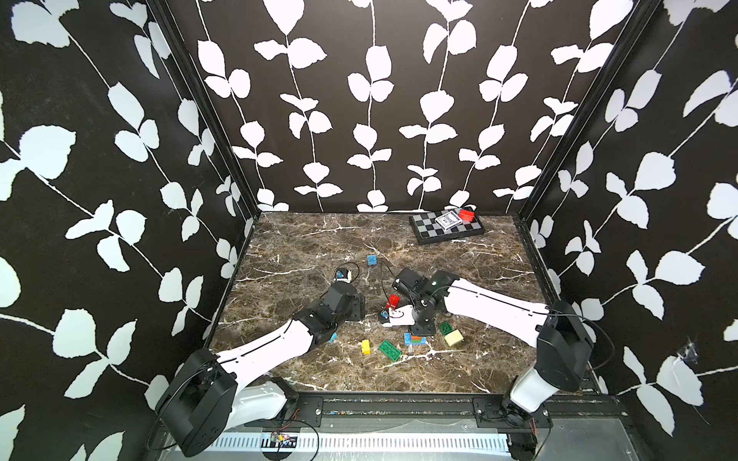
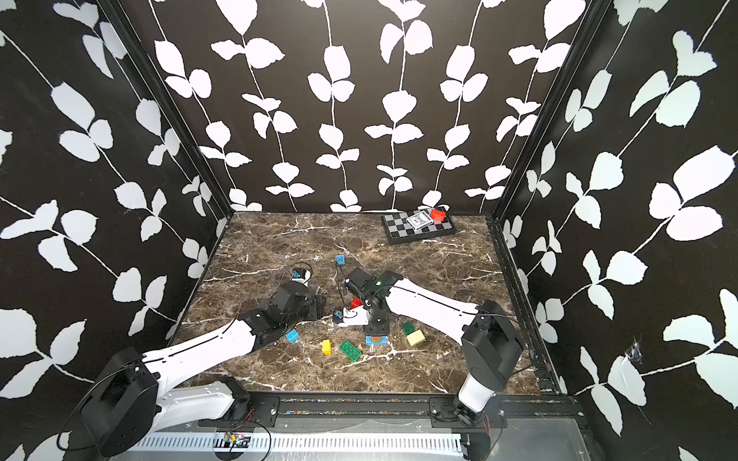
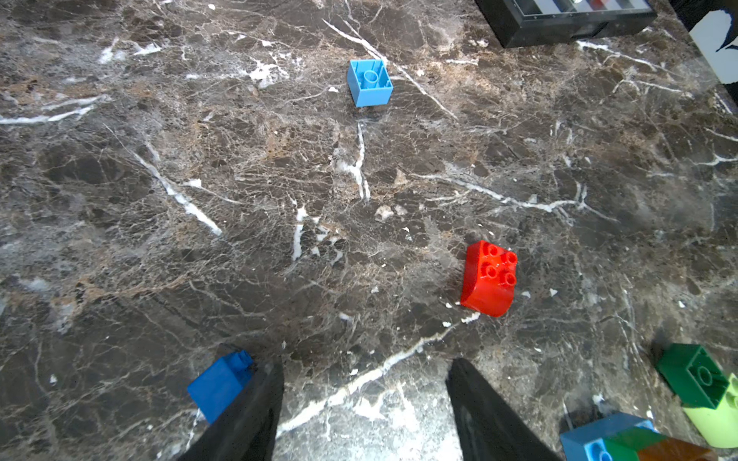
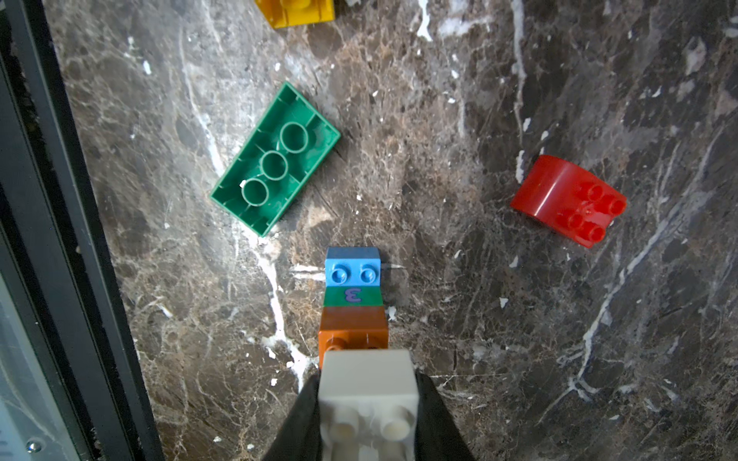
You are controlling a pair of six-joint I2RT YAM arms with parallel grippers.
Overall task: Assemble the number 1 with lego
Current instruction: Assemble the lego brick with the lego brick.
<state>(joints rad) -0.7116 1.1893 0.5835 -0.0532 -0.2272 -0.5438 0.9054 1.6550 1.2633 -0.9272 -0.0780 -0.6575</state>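
Right gripper (image 4: pixel 367 399) clamped across flat sides of white studded plastic brick (image 4: pixel 367 379); I judge it light, rigid, slick. Left gripper (image 3: pixel 363 379) apart, empty.

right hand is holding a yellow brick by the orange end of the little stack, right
No: the right hand holds a white brick, not a yellow one, by the orange end of the stack. The right wrist view shows it.

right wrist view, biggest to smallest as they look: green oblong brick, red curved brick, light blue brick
1. green oblong brick
2. red curved brick
3. light blue brick
Distances look similar, so order holds.
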